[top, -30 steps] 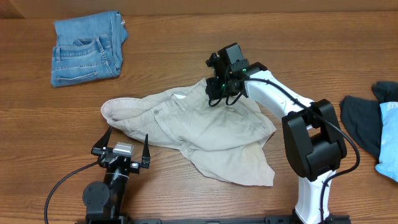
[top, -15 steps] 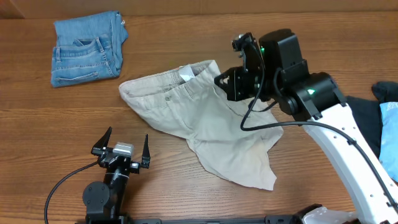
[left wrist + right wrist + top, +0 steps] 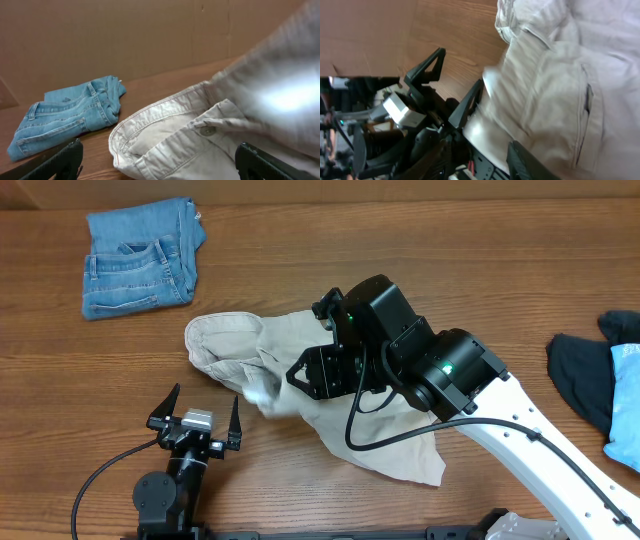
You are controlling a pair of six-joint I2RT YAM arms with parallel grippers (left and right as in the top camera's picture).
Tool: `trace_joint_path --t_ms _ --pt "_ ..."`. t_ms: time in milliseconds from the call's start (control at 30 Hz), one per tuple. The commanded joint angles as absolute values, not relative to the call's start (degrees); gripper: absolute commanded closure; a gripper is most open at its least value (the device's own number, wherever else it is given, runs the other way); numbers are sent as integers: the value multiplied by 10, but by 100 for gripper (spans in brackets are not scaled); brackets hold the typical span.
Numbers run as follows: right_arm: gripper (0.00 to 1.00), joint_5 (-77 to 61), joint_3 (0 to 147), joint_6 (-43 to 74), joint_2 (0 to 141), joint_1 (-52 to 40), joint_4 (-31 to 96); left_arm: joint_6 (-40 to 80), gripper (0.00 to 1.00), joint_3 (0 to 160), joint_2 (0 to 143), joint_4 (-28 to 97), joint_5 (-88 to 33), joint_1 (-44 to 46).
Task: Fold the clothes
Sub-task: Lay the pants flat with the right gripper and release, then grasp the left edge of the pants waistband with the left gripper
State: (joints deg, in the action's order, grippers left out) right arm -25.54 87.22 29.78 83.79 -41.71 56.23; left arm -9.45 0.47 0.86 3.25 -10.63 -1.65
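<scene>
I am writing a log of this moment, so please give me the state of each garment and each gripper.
beige shorts: unfolded, crumpled, one part lifted.
denim piece: folded, lying flat.
dark garment: unfolded, in a loose heap.
light-blue garment: lying on the dark garment, cut off by the frame.
left gripper: open, empty, beside the beige shorts.
right gripper: shut on the beige shorts.

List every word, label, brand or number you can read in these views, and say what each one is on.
No text can be read in any view.
Shorts: the button is too small to show any marking.
Jeans: no legible label or patch.
Robot arm: no legible lettering.
</scene>
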Motion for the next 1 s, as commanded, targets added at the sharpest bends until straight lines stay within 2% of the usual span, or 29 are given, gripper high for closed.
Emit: trace_joint_path --t_ms 0,67,133,200,300,367,533,633,667,767,800,967 --pt "56 -223 885 307 830 -414 557 -101 0 3 4 32 -103 -21" --pt "48 -198 887 302 822 -401 561 -101 0 3 4 32 -103 -21" --pt "16 -161 894 300 804 -365 587 -101 0 3 4 32 -103 -21" --pt "0 -161 894 300 790 -319 597 -101 0 3 4 32 -103 -21" --pt "0 -161 894 301 783 -208 635 -101 0 3 4 32 -103 -21" --pt "0 -158 893 300 785 -167 671 -101 0 3 4 32 -103 -21" --pt "0 -75 893 300 785 -138 725 -101 0 3 4 27 -108 -21" --pt "0 -75 893 300 785 -138 723 -101 0 3 4 -72 -240 -21" --pt "0 -70 893 300 785 -138 723 -71 0 3 4 -165 -338 -21" --pt "0 -60 892 300 786 -138 724 39 0 39 4 -277 -430 -21" --pt "0 -60 892 300 786 -138 722 43 0 77 4 -258 -452 -21" --pt "0 -60 892 300 786 -138 717 6 0 212 8 -55 -408 -23"
